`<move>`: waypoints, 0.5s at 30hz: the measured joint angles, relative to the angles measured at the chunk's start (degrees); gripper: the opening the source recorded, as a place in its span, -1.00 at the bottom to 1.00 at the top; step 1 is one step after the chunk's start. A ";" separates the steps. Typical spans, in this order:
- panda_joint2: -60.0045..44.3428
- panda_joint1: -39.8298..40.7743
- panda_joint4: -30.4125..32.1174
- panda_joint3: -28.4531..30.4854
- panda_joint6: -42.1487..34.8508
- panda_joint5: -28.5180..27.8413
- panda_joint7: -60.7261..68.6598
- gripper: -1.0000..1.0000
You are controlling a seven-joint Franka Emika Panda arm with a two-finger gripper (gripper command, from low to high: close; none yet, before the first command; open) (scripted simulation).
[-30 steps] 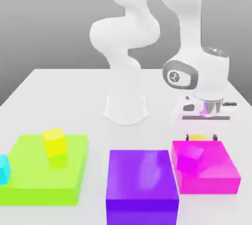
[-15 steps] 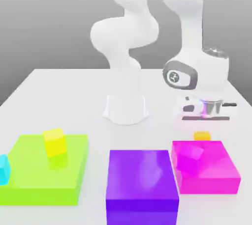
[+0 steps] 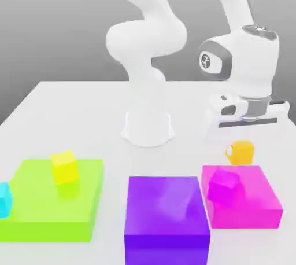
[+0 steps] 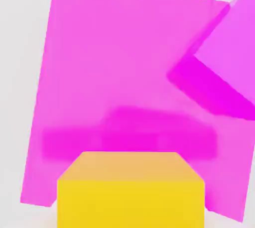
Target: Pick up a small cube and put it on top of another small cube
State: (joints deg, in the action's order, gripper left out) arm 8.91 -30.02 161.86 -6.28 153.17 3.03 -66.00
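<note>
Above the magenta block (image 3: 254, 200), closed jaws hold the small cube (image 3: 243, 151) slightly tilted.

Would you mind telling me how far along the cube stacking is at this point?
Done: the gripper is shut on the orange-yellow cube and has it off the table. In hand: it hangs over the big magenta block. Left: setting it on the small magenta cube and releasing.

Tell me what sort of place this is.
Likely a simulated tabletop test bench, not a real room: a plain white table against a blank grey backdrop, flat blocks in saturated colours such as the purple block, and a white robot arm mounted on the table.
</note>
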 joint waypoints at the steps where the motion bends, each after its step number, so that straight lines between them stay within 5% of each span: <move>1: 0.45 0.31 -0.67 0.72 -1.12 -0.24 2.02 -1.00; 11: 4.32 3.29 -7.21 7.32 -11.70 -3.14 21.26 -1.00; 15: -1.85 3.53 -6.60 7.89 -4.98 -3.42 22.84 -1.00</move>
State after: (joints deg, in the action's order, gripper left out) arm 7.06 -26.48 155.26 1.60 148.19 -0.39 -43.17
